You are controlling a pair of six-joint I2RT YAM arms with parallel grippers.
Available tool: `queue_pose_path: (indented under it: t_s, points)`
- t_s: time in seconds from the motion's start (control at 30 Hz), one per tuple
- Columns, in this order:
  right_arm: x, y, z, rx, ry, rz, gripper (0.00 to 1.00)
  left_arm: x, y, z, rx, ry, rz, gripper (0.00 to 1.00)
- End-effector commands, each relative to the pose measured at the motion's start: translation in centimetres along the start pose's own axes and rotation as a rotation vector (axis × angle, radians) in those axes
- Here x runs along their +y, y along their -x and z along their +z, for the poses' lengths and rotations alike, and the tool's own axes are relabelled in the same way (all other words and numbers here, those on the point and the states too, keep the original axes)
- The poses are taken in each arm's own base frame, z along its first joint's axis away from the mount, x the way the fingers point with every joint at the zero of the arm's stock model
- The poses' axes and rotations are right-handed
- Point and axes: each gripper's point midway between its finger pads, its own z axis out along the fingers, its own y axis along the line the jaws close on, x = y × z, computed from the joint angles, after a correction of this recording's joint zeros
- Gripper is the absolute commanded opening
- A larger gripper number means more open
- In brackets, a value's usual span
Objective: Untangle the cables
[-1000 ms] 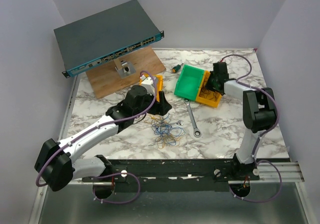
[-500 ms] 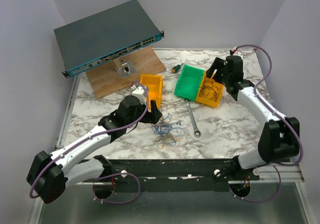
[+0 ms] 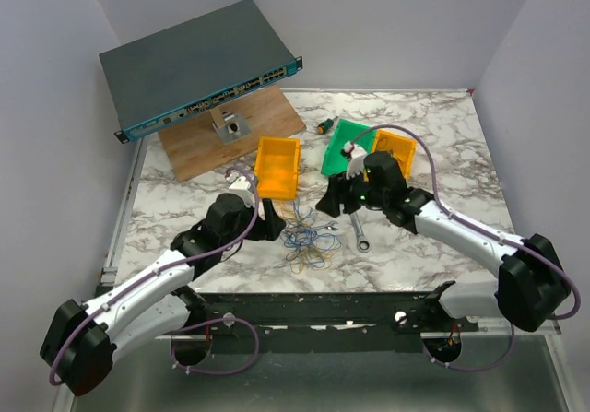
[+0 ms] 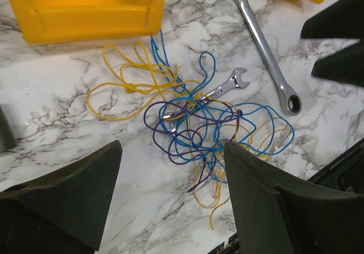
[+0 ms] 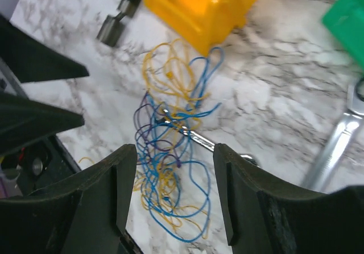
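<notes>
At the far left a dark network switch [image 3: 198, 66] leans on a wooden board [image 3: 241, 137] at the back of the marbled surface [image 3: 442, 126]. My left arm [image 3: 157, 274] reaches in from the near left corner, and my left jaws stand wide with nothing between the fingers [image 4: 62, 197], hovering just left of the cables [image 3: 306, 241]. Behind them sits a yellow bin [image 3: 277, 166].

The cables [image 4: 199, 123] lie loose on the surface in one tangled heap of thin blue, yellow and purple loops, near the front edge and between my two arms. The farthest loops reach up to the yellow bin's near wall. A small silver wrench [image 4: 222, 89] is caught in the tangle, its open end poking out on the right. A long wrench [image 4: 264, 44] lies just beside the heap on that side; whether its ring end touches a strand, I cannot tell.

My right arm [image 3: 461, 232] comes across from the right. My right jaws are parted too, empty, above the far right side of the cables [image 5: 168, 152]. Behind sit a green bin [image 3: 339, 143] and a second yellow bin [image 3: 395, 143], side by side.
</notes>
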Motion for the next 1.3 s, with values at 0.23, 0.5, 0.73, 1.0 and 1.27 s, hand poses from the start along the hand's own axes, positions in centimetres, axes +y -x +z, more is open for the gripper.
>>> queue_pose_path:
  t_s: [0.23,0.5,0.73,1.0,1.27]
  points:
    - [5.7,-4.7,6.5,0.132,0.081,-0.233,0.54,2.4,1.6,-2.3,-0.124,-0.029,-0.155,0.72]
    - [4.9,-5.6,7.8,0.152,0.018,-0.274,0.44,2.8,1.5,-2.9,-0.132,-0.016,-0.151,0.71]
    - [5.3,-5.9,8.1,0.157,0.039,-0.275,0.19,2.8,1.7,-3.0,-0.131,-0.012,-0.141,0.71]
    - [7.8,-2.6,5.6,0.062,0.096,-0.252,0.01,2.1,1.4,-2.9,-0.101,-0.052,-0.109,0.7]
    - [11.7,3.2,0.9,-0.055,0.164,-0.21,0.01,-0.3,1.1,-1.8,-0.076,-0.208,-0.088,0.7]
